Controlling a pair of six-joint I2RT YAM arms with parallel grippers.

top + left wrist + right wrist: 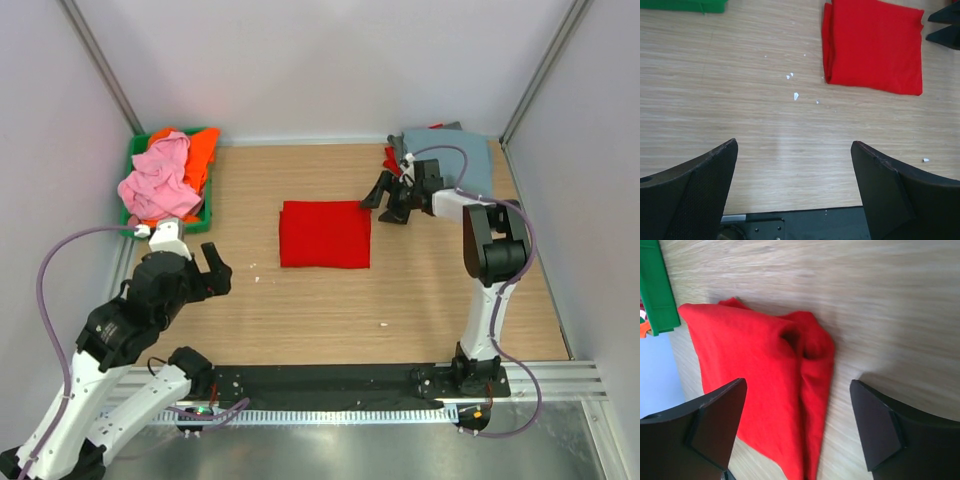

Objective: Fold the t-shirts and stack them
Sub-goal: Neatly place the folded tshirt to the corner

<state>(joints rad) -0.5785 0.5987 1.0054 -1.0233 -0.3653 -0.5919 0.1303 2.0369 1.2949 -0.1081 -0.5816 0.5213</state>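
Red t-shirt (324, 234): folded into a neat square, lying flat, centre.
Pink t-shirt (158, 180): crumpled heap, far left corner.
Orange t-shirt (203, 155): bunched, touching the pink one, partly under it.
Grey-blue t-shirt (472, 160): folded, far right corner.

We see soft, matt cloth in the red t-shirt (324, 234). The table (420, 300) shows smooth, pale wood grain with a faint sheen. The green bin (657, 290) looks like shiny plastic, and the fingers (695, 195) of the left gripper (794, 144) are matt black, finely textured inside.
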